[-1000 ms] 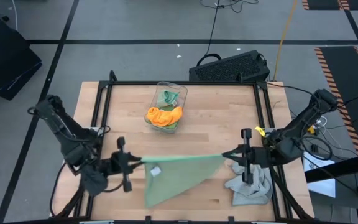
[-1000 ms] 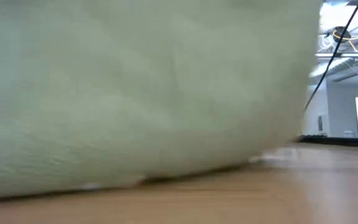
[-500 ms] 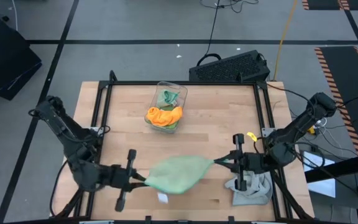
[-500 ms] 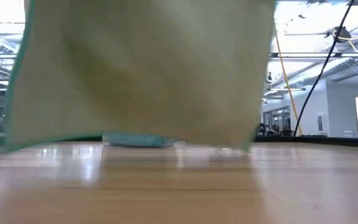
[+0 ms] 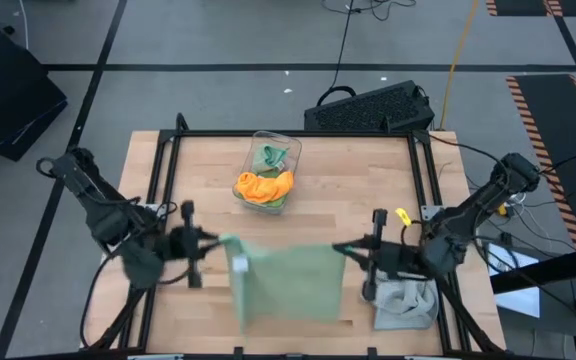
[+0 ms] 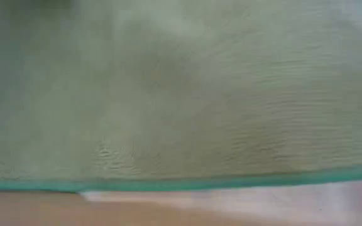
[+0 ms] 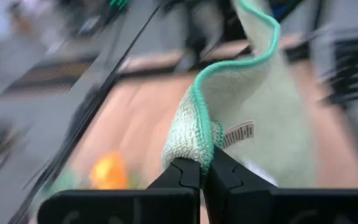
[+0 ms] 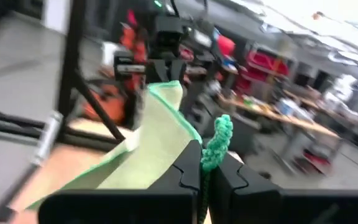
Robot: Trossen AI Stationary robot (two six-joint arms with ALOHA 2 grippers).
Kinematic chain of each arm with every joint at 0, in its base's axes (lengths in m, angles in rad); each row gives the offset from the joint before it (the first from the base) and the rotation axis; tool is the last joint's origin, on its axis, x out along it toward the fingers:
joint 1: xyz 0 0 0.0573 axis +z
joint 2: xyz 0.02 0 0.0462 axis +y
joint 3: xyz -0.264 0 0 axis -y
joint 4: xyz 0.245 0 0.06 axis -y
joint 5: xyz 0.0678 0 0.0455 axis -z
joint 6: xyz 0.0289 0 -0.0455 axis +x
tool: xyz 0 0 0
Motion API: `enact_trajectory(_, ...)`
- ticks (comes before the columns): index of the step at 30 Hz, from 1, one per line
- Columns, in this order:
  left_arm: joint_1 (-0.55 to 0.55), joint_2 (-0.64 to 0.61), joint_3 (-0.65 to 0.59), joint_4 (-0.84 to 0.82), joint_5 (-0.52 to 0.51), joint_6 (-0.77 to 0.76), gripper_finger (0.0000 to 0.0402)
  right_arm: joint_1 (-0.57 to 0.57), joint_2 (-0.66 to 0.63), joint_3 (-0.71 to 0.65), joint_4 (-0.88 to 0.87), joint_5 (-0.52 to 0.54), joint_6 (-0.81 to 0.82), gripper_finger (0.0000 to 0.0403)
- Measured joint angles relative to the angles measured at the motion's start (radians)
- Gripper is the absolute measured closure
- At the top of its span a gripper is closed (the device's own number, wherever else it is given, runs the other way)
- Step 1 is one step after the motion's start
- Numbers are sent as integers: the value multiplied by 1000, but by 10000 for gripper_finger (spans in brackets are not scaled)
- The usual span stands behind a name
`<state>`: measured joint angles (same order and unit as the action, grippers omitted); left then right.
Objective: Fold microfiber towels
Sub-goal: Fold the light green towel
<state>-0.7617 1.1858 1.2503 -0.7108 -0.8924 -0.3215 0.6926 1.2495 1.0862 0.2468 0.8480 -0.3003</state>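
Observation:
A sage green microfiber towel (image 5: 286,282) is stretched between my two grippers over the table's near middle. My left gripper (image 5: 211,241) is shut on one upper corner and my right gripper (image 5: 340,249) on the other. The towel spreads as a wide sheet from that held edge toward the near side. In the low view the towel (image 6: 181,94) fills the picture, its green lower hem (image 6: 181,184) just over the wood. A light grey towel (image 5: 405,305) lies crumpled at the near right. Orange (image 5: 263,187) and bright green (image 5: 274,157) towels sit in the clear bin. My left gripper pinches the towel's corner (image 7: 191,146) between its two shut fingers, the hemmed edge bunched and folded over there. The fingers come in roughly level from the table's left. The cloth hangs away from them. My right gripper pinches the opposite upper corner (image 8: 215,144) between its shut fingers, with the green hem bunched above the fingertips. It comes in level from the table's right. The top edge runs from it across to the left gripper.
The clear plastic bin (image 5: 288,140) stands at the far middle of the table. A black frame (image 5: 288,133) rims the tabletop. Bare wood (image 5: 368,190) lies between the bin and the held towel.
Both grippers dipped toward the near edge and drew together, letting the towel bunch up. They then swung up and toward the far edge and moved apart. The towel, earlier a slanting triangle with one corner hanging, now spreads out as a broad rectangle.

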Motion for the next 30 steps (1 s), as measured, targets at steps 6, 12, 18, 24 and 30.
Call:
enact_trajectory(6, 111, 6, -71, -161, 64, -229, 397, -150, 1, -132, -40, 13, 133, 403)
enact_trajectory(12, 189, 6, -185, -155, 133, -234, 399, -268, -5, -259, -33, -23, 201, 403)
enact_trajectory(18, 236, 6, -233, -149, 322, -201, 396, -343, -5, -367, 32, -250, 323, 403)
enact_trajectory(24, 205, -1, -233, 120, 632, 52, 393, -351, -53, -383, -8, -450, 344, 403)
enact_trajectory(30, 236, -69, -232, -142, 425, 5, 397, -355, -85, -383, -36, -451, 348, 403)
